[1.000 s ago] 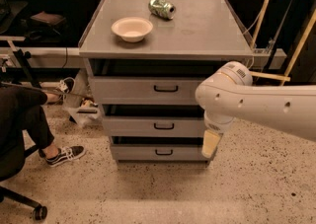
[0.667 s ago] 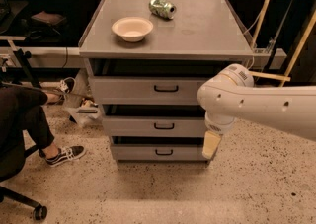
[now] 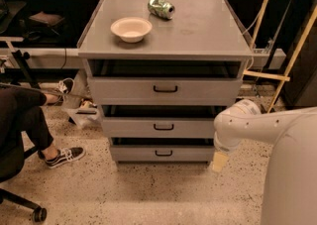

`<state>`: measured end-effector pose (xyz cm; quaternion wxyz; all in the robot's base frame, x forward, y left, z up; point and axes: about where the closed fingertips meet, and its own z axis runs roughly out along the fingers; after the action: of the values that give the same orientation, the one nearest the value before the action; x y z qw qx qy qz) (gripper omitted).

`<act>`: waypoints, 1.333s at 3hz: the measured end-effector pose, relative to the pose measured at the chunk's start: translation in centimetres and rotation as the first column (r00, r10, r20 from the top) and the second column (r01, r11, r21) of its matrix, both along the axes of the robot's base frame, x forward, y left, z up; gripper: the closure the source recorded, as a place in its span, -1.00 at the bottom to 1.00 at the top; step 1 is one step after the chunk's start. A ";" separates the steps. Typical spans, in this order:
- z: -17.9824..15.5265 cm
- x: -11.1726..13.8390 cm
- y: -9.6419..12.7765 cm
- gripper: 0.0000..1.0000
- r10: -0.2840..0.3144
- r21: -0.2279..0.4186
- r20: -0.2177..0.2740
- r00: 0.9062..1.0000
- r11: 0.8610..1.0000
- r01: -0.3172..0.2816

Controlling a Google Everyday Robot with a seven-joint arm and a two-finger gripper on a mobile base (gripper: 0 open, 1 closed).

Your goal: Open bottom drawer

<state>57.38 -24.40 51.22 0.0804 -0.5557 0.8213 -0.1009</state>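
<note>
The bottom drawer (image 3: 161, 153) is the lowest and narrowest of three grey fronts in the cabinet, with a small black bar handle (image 3: 163, 153) at its middle. Its front stands slightly out, with a dark gap above it. My white arm (image 3: 257, 125) comes in from the right. My gripper (image 3: 218, 162) hangs as a beige tip just right of the bottom drawer's right end, near the floor and apart from the handle.
The middle drawer (image 3: 158, 127) and top drawer (image 3: 165, 90) sit above. A bowl (image 3: 131, 28) and a crushed can (image 3: 161, 7) lie on the cabinet top (image 3: 198, 35). A seated person's leg and shoe (image 3: 64, 154) are at left, wooden poles (image 3: 292, 55) at right.
My arm has dropped lower and drifted a little right, bringing the gripper tip down beside the bottom drawer's right end. The drawers have not moved.
</note>
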 end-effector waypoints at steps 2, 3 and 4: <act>-11.7 -3.1 -10.2 -1.00 -0.164 0.225 -0.145 0.976 0.955 0.194; -14.8 -4.3 -11.2 -1.00 -0.106 0.225 -0.214 0.971 0.962 0.155; -16.2 -4.3 -10.8 -1.00 -0.079 0.232 -0.233 0.969 0.963 0.134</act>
<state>53.05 -35.17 35.04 0.0510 -0.5039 0.8602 0.0602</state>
